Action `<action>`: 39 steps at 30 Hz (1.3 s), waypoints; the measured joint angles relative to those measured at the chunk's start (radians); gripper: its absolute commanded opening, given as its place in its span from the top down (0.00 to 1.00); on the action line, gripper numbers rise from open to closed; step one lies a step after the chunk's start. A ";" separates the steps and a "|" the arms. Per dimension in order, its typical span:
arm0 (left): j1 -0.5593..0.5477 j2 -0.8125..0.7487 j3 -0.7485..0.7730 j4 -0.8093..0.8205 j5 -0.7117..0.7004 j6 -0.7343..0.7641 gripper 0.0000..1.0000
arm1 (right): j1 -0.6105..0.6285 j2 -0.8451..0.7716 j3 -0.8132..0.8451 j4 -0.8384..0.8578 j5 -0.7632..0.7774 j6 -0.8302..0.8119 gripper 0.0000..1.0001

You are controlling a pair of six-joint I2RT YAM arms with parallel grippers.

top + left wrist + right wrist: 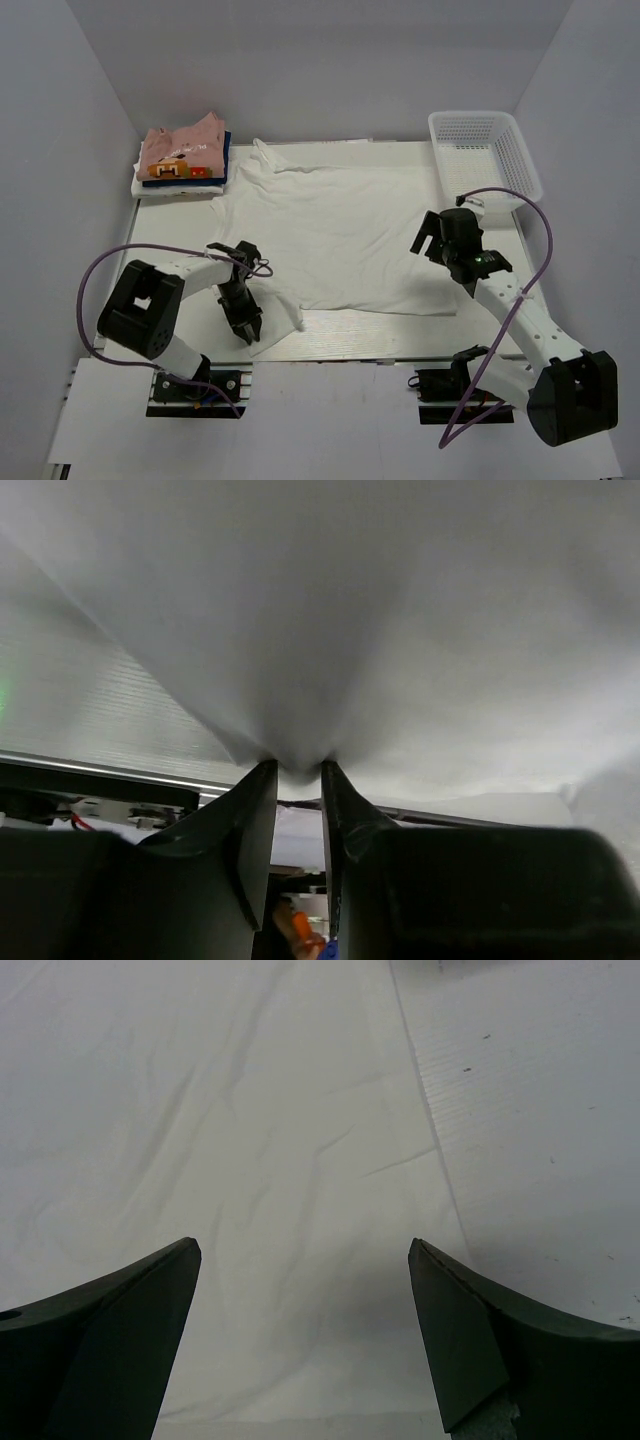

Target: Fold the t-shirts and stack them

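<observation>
The large white t-shirt lies spread flat across the middle of the table. My left gripper is at its near left corner, and in the left wrist view the gripper is shut on a bunch of the white cloth, which pulls into folds toward the jaws. My right gripper hangs open over the shirt's right side; in the right wrist view the gripper has its fingers wide apart above the white cloth, holding nothing. A stack of folded t-shirts, pink on top, sits at the back left.
A white mesh basket stands at the back right. Bare table shows just right of the shirt's edge. Grey walls close in the table at the left, the back and the right.
</observation>
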 measured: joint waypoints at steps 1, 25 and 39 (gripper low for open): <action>-0.006 0.014 0.011 -0.008 -0.005 0.004 0.65 | 0.000 -0.004 0.000 -0.004 0.006 -0.002 0.10; -0.084 -0.185 0.066 0.047 -0.158 0.027 1.00 | -0.007 -0.059 -0.156 -0.234 -0.026 0.116 0.10; -0.084 -0.354 -0.037 0.099 -0.140 0.026 1.00 | -0.020 0.000 -0.239 -0.252 -0.049 0.224 0.31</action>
